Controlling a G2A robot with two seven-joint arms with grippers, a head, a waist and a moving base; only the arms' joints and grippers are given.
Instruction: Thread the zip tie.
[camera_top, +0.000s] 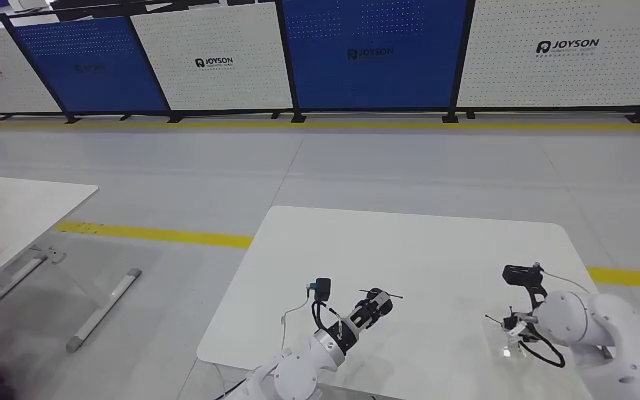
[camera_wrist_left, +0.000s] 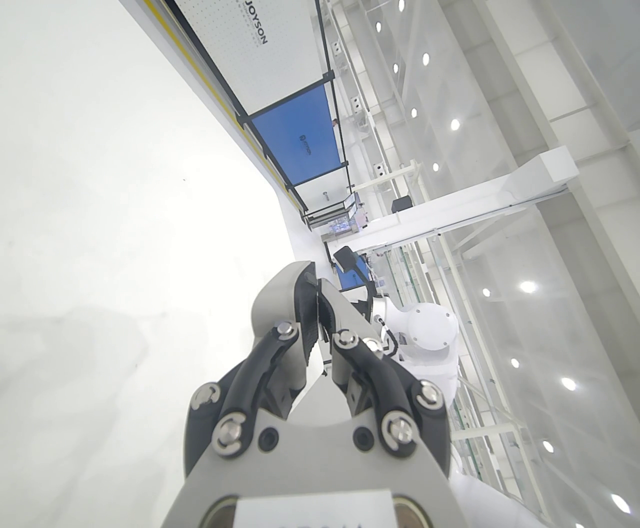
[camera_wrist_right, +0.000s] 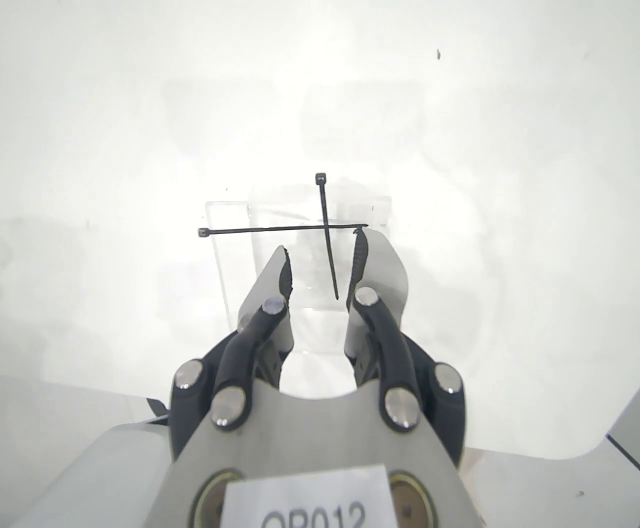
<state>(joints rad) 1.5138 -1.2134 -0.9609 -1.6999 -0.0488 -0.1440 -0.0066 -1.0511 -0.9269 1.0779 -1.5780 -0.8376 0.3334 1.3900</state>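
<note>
The white bench (camera_top: 420, 250) carries both arms at its near side, well apart. The left arm is toward the middle and the right arm is by the right-hand edge.

A clear plastic holder (camera_wrist_right: 240, 260) sits on the bench under the right arm, and the two black ties rest across it. That makes the right arm by far the nearer one to the work.

The right gripper (camera_wrist_right: 323, 241) points down at the holder from above with its fingers partly open and closing and nothing between the pads. The left gripper (camera_wrist_left: 316, 287) is raised off the bench, turned on its side and aimed across toward the right arm. Its pads are pressed together. The top view shows a thin dark line at its tip, but I cannot tell whether it pinches anything.

The two ties form a cross.
- **The in-line zip tie (camera_wrist_right: 325, 210):** its long axis runs along the right gripper's reach. The head is at the far end and the tail lies back in the gap between the parted fingers.
- **The crossing zip tie (camera_wrist_right: 260, 230):** it lies square to the first. Its head is out past one finger and its tail tip is just beside the other fingertip.

The move likely turns on that first tie. The fingers are closing across its length, which suits a pinch on the tail. The crossing tie's tail is close enough that it could be caught too.
</note>
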